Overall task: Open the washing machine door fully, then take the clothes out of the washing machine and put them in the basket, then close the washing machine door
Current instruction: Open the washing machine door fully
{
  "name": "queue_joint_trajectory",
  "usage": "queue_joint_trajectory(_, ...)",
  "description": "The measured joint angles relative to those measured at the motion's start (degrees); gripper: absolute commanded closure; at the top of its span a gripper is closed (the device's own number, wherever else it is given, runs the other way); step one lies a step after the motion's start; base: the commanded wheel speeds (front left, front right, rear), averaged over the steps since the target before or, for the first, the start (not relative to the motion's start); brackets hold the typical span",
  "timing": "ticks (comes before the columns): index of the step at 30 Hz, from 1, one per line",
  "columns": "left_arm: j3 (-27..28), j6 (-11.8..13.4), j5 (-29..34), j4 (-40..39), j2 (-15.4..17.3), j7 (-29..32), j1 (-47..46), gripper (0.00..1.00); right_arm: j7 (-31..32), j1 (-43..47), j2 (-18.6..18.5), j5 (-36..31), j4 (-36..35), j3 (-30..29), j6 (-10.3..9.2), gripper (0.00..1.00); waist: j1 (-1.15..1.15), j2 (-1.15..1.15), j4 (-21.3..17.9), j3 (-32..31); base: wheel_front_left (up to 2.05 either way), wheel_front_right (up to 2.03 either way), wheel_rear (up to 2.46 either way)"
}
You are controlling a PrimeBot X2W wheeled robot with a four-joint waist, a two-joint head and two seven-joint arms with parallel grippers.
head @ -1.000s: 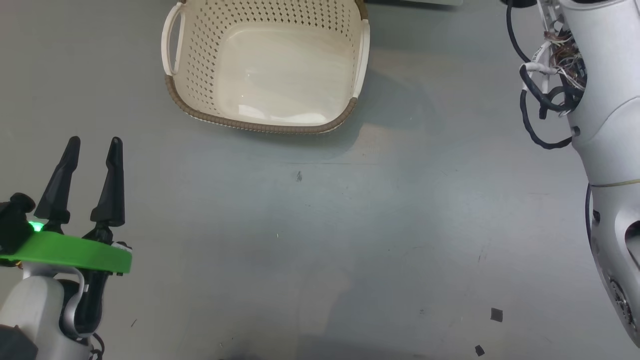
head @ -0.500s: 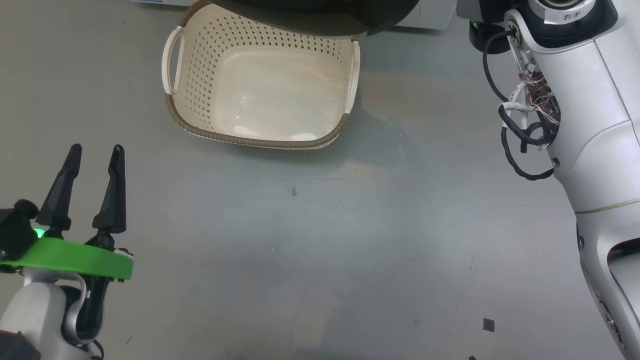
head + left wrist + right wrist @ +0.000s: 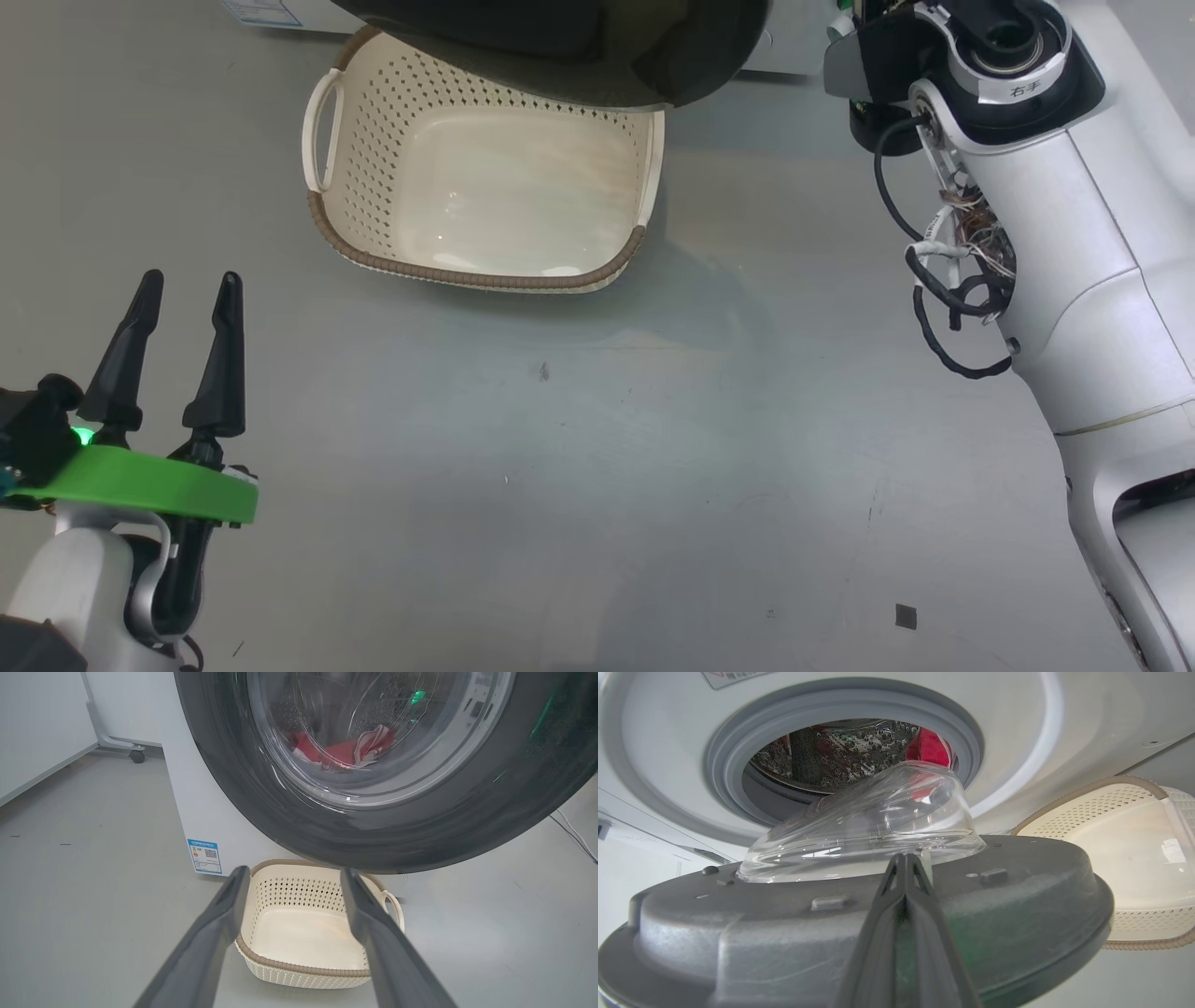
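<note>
One washing machine door [image 3: 420, 826] above basket [image 3: 303, 968]

"右手" on right arm collar [image 3: 1024, 91]

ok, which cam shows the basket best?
Head view: the basket seen from above, floor bare, only its far rim under the washing machine door. Left wrist view: low angle, the left hand covers both sides. Right wrist view: cropped, partly behind the door.
</note>
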Motion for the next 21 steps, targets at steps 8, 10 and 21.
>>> queue_joint_trajectory(8,0.07,0.0,0.01,-0.05,-0.36,0.0,0.16,0.0,-2.25,0.25,-0.6,-2.58,-0.25,0.66,-0.01,1.0,0.0,0.0,-0.16,-0.72,0.0,0.0,0.0)
queue_joint_trajectory(10,0.07,0.0,0.02,-0.03,-0.37,0.0,0.17,0.0,-4.1,0.19,-1.56,-4.74,-0.62,0.83,-0.01,1.0,0.0,0.0,-0.17,-0.77,0.0,0.0,0.0)
queue_joint_trajectory(21,0.74,0.0,1.03,1.18,-1.45,0.0,1.14,0.0,-13.43,-0.15,-9.88,-23.41,-1.58,9.93,1.6,1.0,0.0,0.0,-0.47,-3.27,0.0,0.0,0.0)
